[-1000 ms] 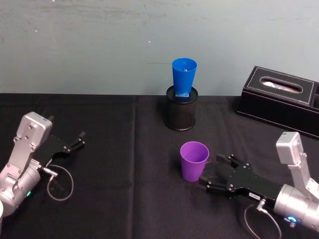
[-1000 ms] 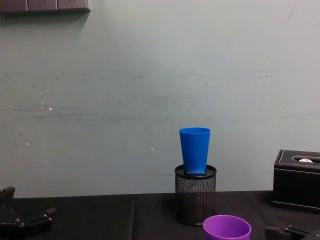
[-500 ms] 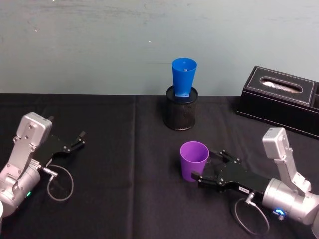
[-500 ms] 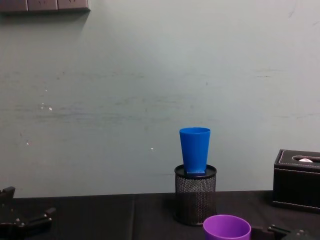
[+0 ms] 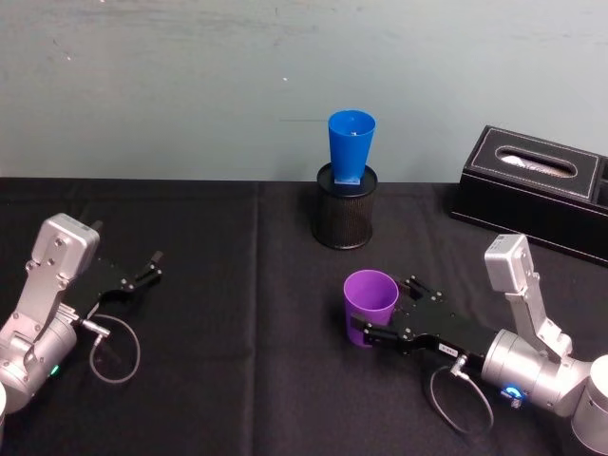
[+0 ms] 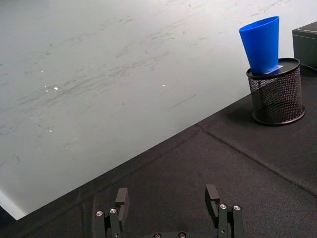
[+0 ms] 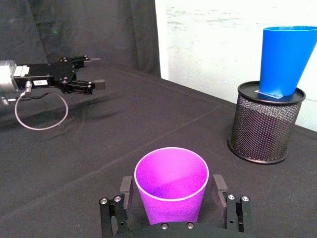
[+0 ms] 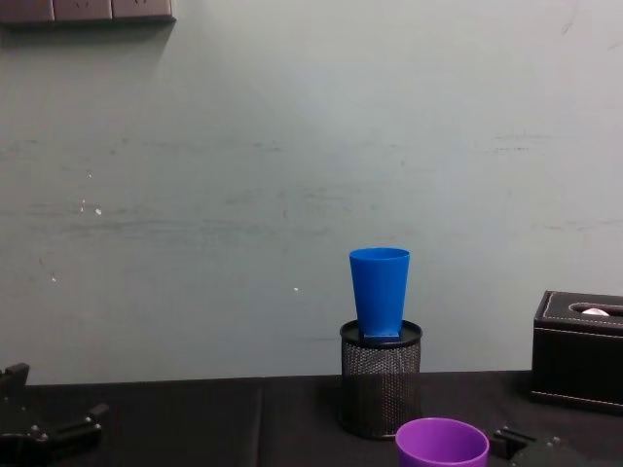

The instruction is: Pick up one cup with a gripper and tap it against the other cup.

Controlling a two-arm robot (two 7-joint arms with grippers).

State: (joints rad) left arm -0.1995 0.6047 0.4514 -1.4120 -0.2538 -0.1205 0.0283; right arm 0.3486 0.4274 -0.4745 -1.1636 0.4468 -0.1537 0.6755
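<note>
My left gripper rests open at the left of the table, the blue cup stands on the mesh holder at the back, and nearer me the purple cup stands between the spread fingers of my right gripper, not yet pinched; I judge it light, smooth and flexible, so it wants a gentle squeeze low on its wall.
</note>
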